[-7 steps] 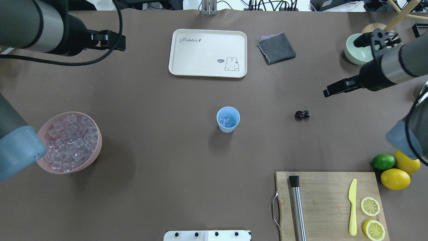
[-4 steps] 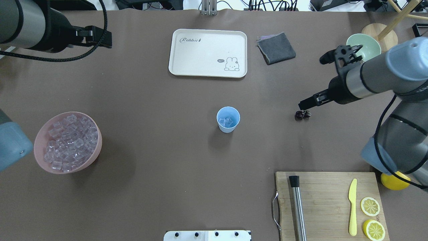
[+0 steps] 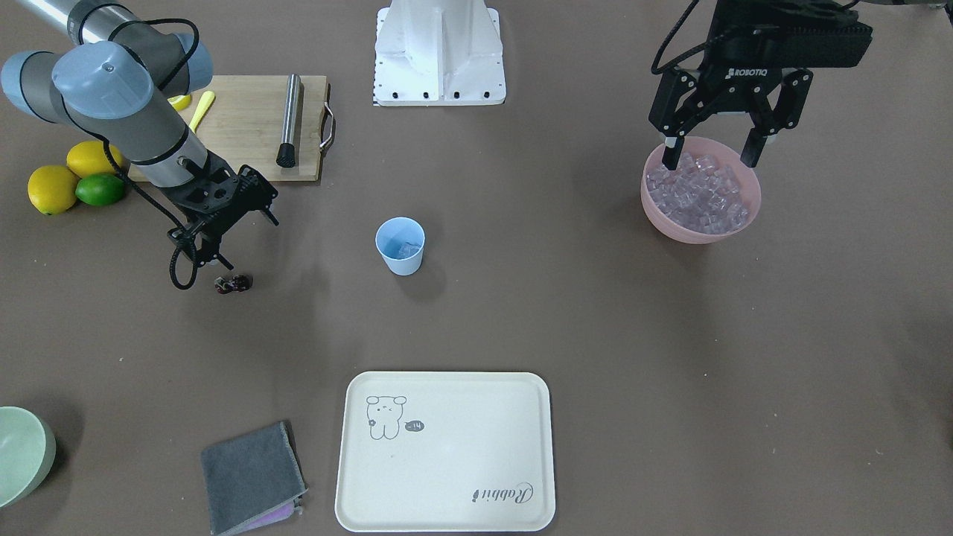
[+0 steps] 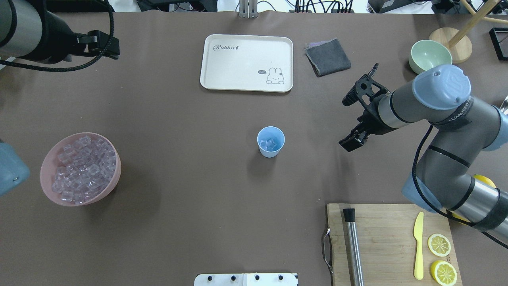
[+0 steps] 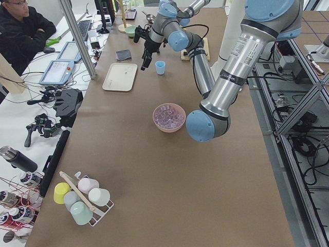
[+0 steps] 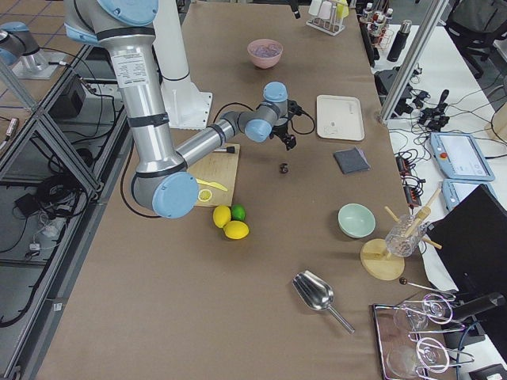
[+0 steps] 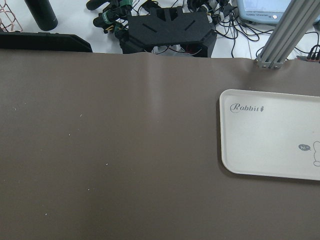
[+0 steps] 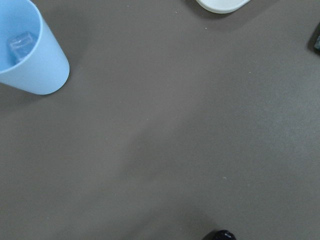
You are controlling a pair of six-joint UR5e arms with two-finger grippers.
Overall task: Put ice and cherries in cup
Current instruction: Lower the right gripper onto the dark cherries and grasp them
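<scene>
The light blue cup (image 4: 270, 142) stands upright at mid-table with a few ice cubes (image 4: 271, 144) inside; it also shows in the front view (image 3: 400, 246) and the right wrist view (image 8: 30, 55). The pink bowl (image 4: 113, 186) at the left holds many ice cubes (image 4: 79, 169). The cherries (image 3: 233, 284) lie on the table right of the cup, hidden under my right arm in the overhead view. My right gripper (image 3: 208, 251) hovers just over them, looks open and holds nothing. My left gripper (image 3: 711, 156) is open and empty, held high near the pink bowl.
A cream tray (image 4: 246, 63), a grey cloth (image 4: 328, 57) and a pale green bowl (image 4: 430, 55) lie at the far side. A cutting board (image 4: 389, 222) with a steel rod, yellow knife and lemon slices sits near right, lemons and a lime (image 3: 99, 189) beside it.
My right arm has swung in from the right and come down over the cherries, which it now covers in the overhead view. My left arm has drawn back to the left.
</scene>
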